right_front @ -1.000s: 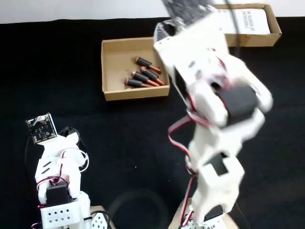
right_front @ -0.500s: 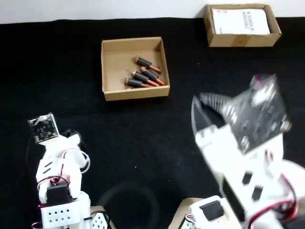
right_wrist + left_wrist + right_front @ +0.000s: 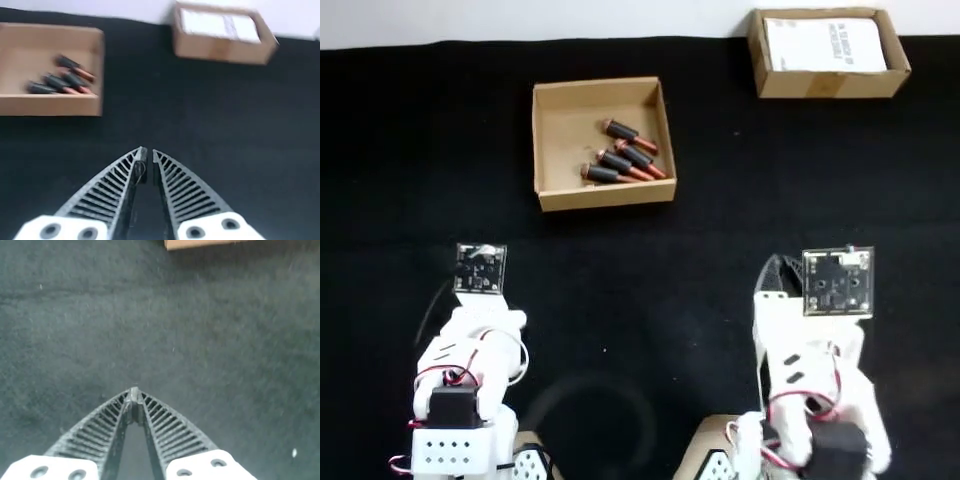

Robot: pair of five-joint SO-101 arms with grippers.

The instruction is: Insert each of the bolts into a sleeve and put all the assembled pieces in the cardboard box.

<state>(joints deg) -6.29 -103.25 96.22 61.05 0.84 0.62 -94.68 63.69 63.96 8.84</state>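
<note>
Bolts point(image 3: 625, 155) in their sleeves lie inside the cardboard box point(image 3: 552, 130), well ahead of the left pincer point(image 3: 134, 392), tips together, and the right pincer point(image 3: 148, 152), tips nearly touching, both empty over the counter point(image 3: 720, 200), likely because the work is finished.

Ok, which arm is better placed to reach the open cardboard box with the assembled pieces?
Left, probably: the left gripper sits closer sideways to the cardboard box; the right gripper is further off to the side. Both hold nothing.
</note>
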